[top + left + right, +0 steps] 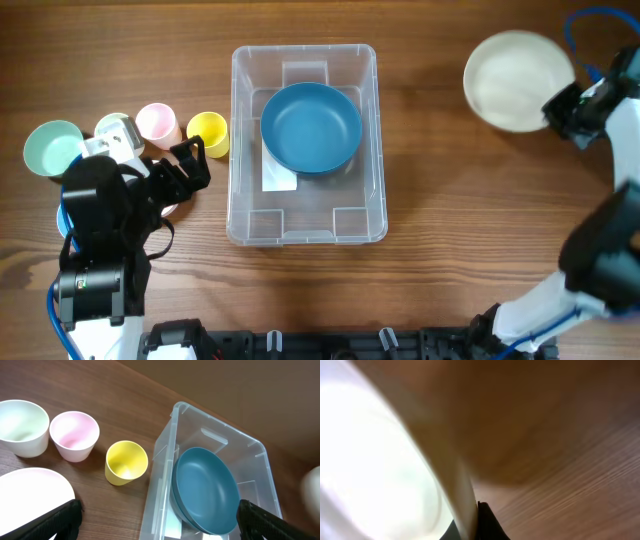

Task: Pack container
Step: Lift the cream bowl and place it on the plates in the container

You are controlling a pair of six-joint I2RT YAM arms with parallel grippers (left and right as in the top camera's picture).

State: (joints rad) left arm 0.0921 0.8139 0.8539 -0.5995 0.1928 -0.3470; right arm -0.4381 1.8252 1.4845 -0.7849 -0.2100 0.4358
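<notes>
Right gripper [558, 108] pinches the blurred cream bowl's [510, 70] rim, upper right; left gripper [160, 522] spread, fingers cropped, facing container [240, 140].

No legible text, brand, number or sign anywhere. Only a white label [279, 178] on the base of the bin [240, 150], centre of the overhead frame, partly hidden under the blue bowl [311, 126]; any print too small to read.

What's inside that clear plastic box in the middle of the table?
A blue bowl sits inside the container. Beneath it a white label peeks out; the bowl covers the rest.
</notes>
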